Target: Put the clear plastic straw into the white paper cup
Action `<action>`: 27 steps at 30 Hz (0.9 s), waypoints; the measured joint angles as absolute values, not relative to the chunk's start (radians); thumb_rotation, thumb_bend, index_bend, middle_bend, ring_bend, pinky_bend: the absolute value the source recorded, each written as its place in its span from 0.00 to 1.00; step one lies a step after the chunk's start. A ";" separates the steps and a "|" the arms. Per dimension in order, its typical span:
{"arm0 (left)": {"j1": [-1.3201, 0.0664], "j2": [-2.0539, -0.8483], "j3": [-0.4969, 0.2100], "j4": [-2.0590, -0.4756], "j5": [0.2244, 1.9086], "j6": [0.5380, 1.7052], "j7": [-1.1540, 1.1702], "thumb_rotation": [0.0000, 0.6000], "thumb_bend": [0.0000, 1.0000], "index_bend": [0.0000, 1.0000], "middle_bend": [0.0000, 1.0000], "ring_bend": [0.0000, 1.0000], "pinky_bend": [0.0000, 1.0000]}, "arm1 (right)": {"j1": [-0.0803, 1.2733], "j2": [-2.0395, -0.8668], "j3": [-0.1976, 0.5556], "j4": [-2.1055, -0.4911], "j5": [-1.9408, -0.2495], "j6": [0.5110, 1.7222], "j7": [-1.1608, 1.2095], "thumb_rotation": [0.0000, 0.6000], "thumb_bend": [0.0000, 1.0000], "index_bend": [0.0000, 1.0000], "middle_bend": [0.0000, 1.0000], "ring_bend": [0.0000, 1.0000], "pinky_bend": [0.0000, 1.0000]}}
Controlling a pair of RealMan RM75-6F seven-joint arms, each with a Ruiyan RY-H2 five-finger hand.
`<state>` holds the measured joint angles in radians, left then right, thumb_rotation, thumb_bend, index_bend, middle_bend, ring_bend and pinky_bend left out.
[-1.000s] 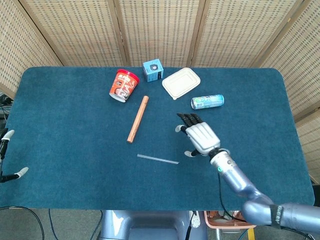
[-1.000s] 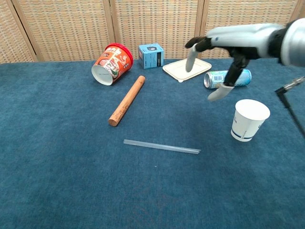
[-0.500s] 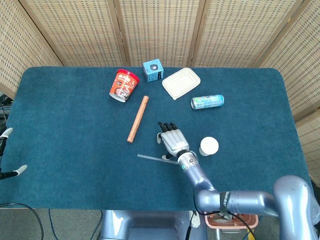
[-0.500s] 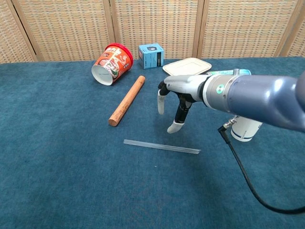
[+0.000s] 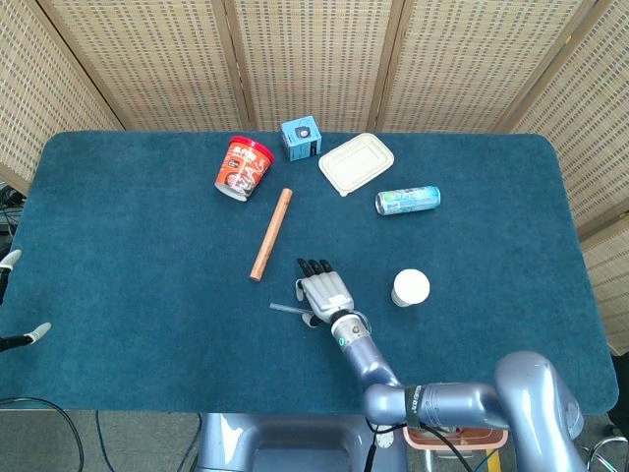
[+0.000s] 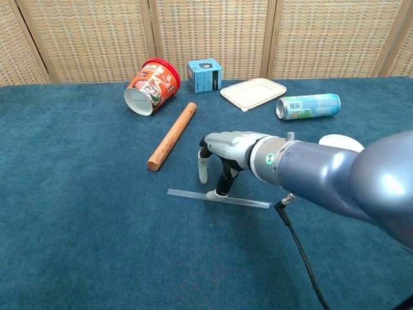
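- the right hand (image 6: 222,155) is low over the middle of the blue counter (image 5: 128,256), palm down, with its forearm running back toward the near right edge.
- its fingers (image 6: 202,169) point down and stand apart; one white tip reaches the clear plastic straw (image 6: 245,201), but nothing is clamped between them.
- the straw lies flat on the counter, running left to right under the hand; in the head view only its left end (image 5: 283,309) shows beside the hand (image 5: 324,295).
- the white paper cup (image 5: 410,288) stands upright to the right of the hand, apart from the straw; nothing can be seen inside it.
- in the chest view the forearm covers most of the cup, leaving just part of its rim (image 6: 342,141).
- a red noodle cup (image 5: 242,167) lies on its side at the far side of the counter, base toward the camera in the chest view; what is inside cannot be made out.
- a white lidded container (image 5: 356,163) sits closed near a drinks can (image 5: 407,201) lying on its side.
- of the left hand (image 5: 20,300), only some tips show at the left edge of the head view; they are open.
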<state>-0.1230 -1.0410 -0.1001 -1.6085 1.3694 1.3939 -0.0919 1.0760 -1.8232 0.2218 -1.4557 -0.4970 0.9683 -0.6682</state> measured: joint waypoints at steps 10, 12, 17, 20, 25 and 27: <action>-0.125 -1.041 -0.099 -1.610 1.366 1.389 -0.093 1.00 0.07 0.00 0.00 0.00 0.00 | 1.066 -1.875 0.209 -1.396 -0.564 0.980 -0.653 1.00 0.38 0.48 0.00 0.00 0.00; -0.124 -1.041 -0.099 -1.611 1.366 1.390 -0.094 1.00 0.07 0.00 0.00 0.00 0.00 | 1.065 -1.884 0.205 -1.379 -0.579 0.983 -0.655 1.00 0.38 0.48 0.00 0.00 0.00; -0.123 -1.040 -0.099 -1.611 1.368 1.394 -0.097 1.00 0.06 0.00 0.00 0.00 0.00 | 1.058 -1.912 0.199 -1.343 -0.607 0.982 -0.658 1.00 0.38 0.48 0.00 0.00 0.00; -0.123 -1.039 -0.099 -1.611 1.368 1.394 -0.100 1.00 0.06 0.00 0.00 0.00 0.00 | 1.054 -1.926 0.198 -1.329 -0.616 0.970 -0.659 1.00 0.38 0.48 0.00 0.00 0.00; -0.121 -1.038 -0.099 -1.610 1.370 1.399 -0.104 1.00 0.06 0.00 0.00 0.00 0.00 | 1.054 -1.942 0.196 -1.308 -0.629 0.963 -0.672 1.00 0.38 0.51 0.00 0.00 0.00; -0.121 -1.038 -0.100 -1.610 1.370 1.401 -0.107 1.00 0.06 0.00 0.00 0.00 0.00 | 1.053 -1.946 0.196 -1.302 -0.631 0.961 -0.676 1.00 0.38 0.53 0.00 0.00 0.00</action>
<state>-0.1207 -1.0381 -0.0997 -1.6098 1.3704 1.4006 -0.1074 1.0534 -1.9464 0.1961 -1.3025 -0.6307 0.9611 -0.6759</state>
